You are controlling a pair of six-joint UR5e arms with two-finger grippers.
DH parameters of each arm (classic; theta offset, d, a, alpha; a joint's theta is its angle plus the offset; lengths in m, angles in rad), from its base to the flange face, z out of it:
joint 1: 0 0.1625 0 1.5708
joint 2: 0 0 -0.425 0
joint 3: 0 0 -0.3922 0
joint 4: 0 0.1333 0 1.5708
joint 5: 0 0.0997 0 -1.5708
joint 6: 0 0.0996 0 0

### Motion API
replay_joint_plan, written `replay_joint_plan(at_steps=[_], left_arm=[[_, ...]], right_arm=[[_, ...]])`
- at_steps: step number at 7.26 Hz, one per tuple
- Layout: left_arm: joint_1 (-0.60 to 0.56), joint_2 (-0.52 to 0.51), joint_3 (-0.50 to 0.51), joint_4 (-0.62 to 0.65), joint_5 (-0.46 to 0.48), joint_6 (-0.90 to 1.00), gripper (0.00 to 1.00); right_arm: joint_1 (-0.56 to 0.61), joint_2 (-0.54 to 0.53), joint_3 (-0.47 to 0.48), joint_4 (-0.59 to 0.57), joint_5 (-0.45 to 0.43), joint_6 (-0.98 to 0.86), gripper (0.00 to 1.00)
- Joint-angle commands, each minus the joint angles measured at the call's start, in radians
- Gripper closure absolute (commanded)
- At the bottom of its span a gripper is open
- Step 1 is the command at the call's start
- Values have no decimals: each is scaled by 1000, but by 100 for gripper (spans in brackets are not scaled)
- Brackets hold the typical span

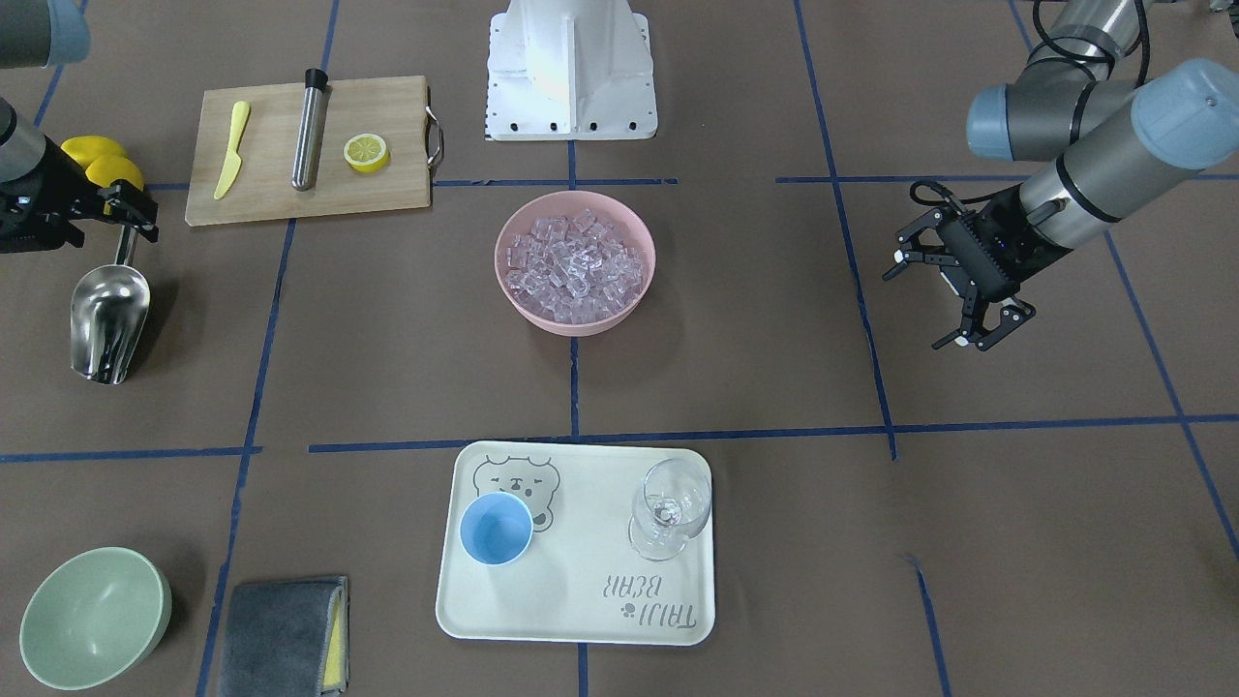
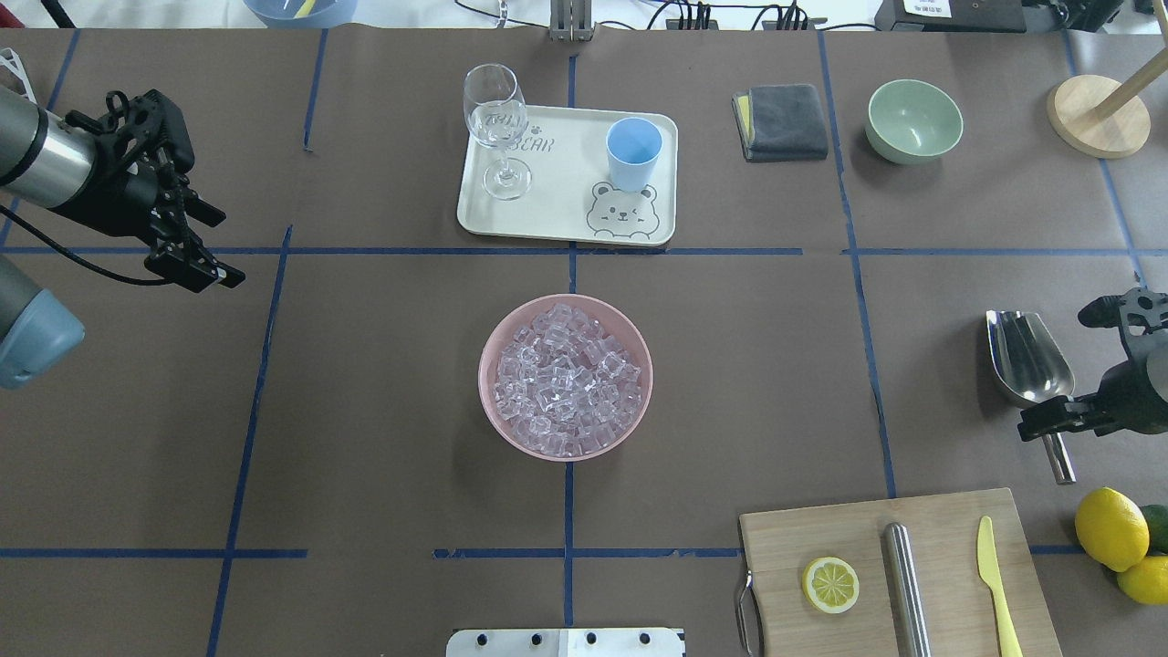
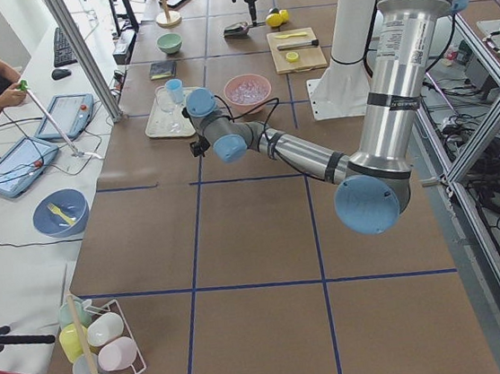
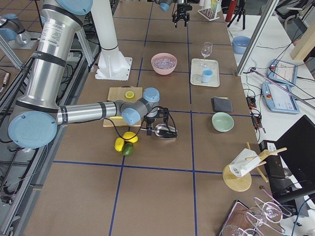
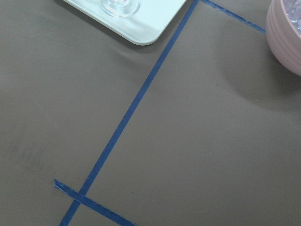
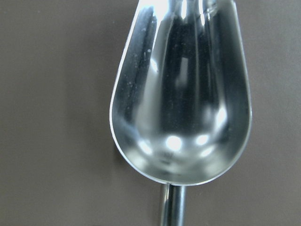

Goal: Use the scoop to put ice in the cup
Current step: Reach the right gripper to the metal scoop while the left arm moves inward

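Shiny scoop [image 6: 181, 94] is pointing away from the robot, right claw [image 2: 1051, 425] open above its handle; ice [image 2: 564, 379] is sitting leftward; left claw [image 2: 230, 248] is hanging open.

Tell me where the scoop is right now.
The scoop is on the robot's right, near the overhead view's right edge, just beyond the cutting board, with the right gripper at its handle.

table [image 2: 365, 411]: brown cover, blue tape grid [image 2: 568, 511] | far side: white side desk [image 3: 6, 269], aluminium frame post [image 3: 79, 48] | light: even
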Motion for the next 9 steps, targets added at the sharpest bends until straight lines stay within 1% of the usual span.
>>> replay_joint_plan(at_steps=[1, 2, 4, 5, 6, 7, 8, 9], left_arm=[[0, 0, 3, 0, 2, 0, 0], [0, 0, 5, 0, 2, 0, 0], [0, -2, 6, 2, 5, 3, 0], [0, -2, 7, 2, 6, 4, 0], [0, -2, 7, 0, 8, 5, 0], [0, -2, 10, 2, 9, 6, 0], [0, -2, 10, 2, 9, 6, 0], [0, -3, 5, 2, 9, 6, 0]], right_arm=[[-23, 27, -34, 1, -2, 8, 18], [-23, 26, -35, 1, 0, 6, 30], [-22, 21, -35, 0, 8, 6, 62], [-23, 19, -35, 0, 8, 6, 74], [-22, 18, -35, 1, 8, 6, 97], [-18, 16, -32, 1, 11, 2, 100], [-17, 15, -24, 3, 11, 3, 100], [-9, 15, 4, 14, 11, 3, 100]])
